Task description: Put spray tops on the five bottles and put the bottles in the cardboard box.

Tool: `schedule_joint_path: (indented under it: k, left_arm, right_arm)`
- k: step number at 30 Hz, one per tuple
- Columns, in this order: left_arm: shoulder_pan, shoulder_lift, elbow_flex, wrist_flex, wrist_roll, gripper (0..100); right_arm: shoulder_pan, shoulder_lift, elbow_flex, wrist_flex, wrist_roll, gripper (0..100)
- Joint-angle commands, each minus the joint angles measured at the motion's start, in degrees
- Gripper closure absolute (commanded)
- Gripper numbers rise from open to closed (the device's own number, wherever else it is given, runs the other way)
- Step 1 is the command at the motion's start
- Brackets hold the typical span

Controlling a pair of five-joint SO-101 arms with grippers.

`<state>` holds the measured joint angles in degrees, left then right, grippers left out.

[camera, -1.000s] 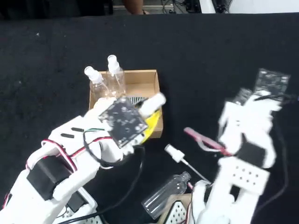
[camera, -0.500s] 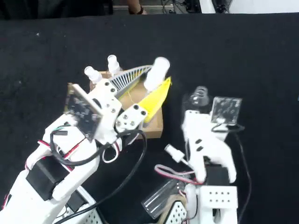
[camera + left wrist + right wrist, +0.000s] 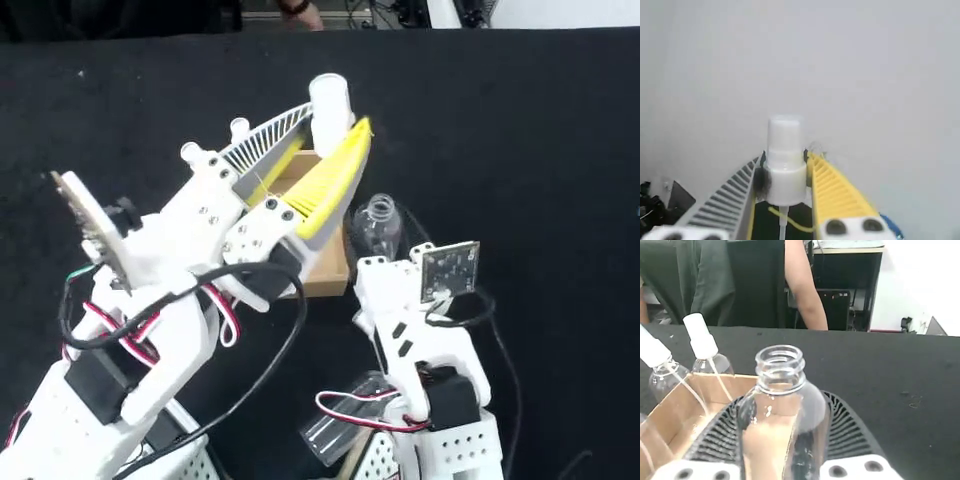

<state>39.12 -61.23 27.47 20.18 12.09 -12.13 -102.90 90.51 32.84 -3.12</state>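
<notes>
1. Where the left arm stands above the cardboard box [image 3: 326,272], we see the left gripper [image 3: 338,116] closed narrowly on a white spray top [image 3: 329,100], its ribbed white finger on one side and its yellow finger on the other.
2. In the left wrist view, we find the spray top [image 3: 785,137] upright, pinched at its collar by the left gripper [image 3: 785,160], with its thin tube hanging down between the fingers.
3. We see the right gripper [image 3: 384,248] clasped around an open bottle [image 3: 378,222], which it holds upright with its neck bare, just beside the box wall on the right arm's side.
4. From the right wrist view, the open bottle [image 3: 781,390] stands between the dark ribbed fingers of the right gripper [image 3: 787,407], and the cardboard box [image 3: 687,397] lies beyond it.
5. We count two capped bottles [image 3: 215,160] standing upright in the box's far corner, side by side; the right wrist view shows the same two capped bottles [image 3: 702,352] with their white tops on.
6. We note a lying bottle [image 3: 325,437] on its side on the black table [image 3: 520,150], near the right arm's base and partly hidden by it.
</notes>
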Motion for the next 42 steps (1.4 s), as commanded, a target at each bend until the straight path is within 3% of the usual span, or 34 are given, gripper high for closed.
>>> schedule_joint_path:
  k: [1, 9, 18, 23, 26, 34, 36, 42]
  left_arm:
    - [4.18, -0.35, -0.75, -2.99, 1.23, 97]
    - [6.11, 6.33, 1.27, -10.11, 1.23, 97]
    - [5.67, 9.41, 3.12, -10.29, 0.88, 97]
    - [-0.57, 9.58, 3.56, -10.37, -8.53, 97]
    - [-0.92, 9.67, 4.09, -10.37, -13.71, 97]
    - [-0.92, 9.58, 4.70, -11.08, -15.30, 97]
    - [-1.01, 9.76, 6.90, -16.18, -14.95, 97]
    - [-1.01, 9.67, 20.53, -42.20, -10.37, 97]
  right_arm:
    - [-0.88, -5.14, -0.31, 0.18, -0.26, 98.8]
    - [-0.88, -5.14, -0.31, 0.18, -0.26, 98.8]
    - [-0.62, -5.14, -0.31, 0.35, -0.26, 98.8]
    - [-0.62, -5.14, -0.22, 0.44, -0.26, 98.8]
    - [-0.62, -5.14, -0.22, 0.35, -0.26, 98.8]
    - [-0.62, -5.14, -0.22, 0.26, -0.18, 98.8]
    - [-0.62, -5.14, -0.22, 0.44, -0.18, 98.8]
    - [-0.62, -5.14, -0.22, 0.53, -0.26, 98.8]
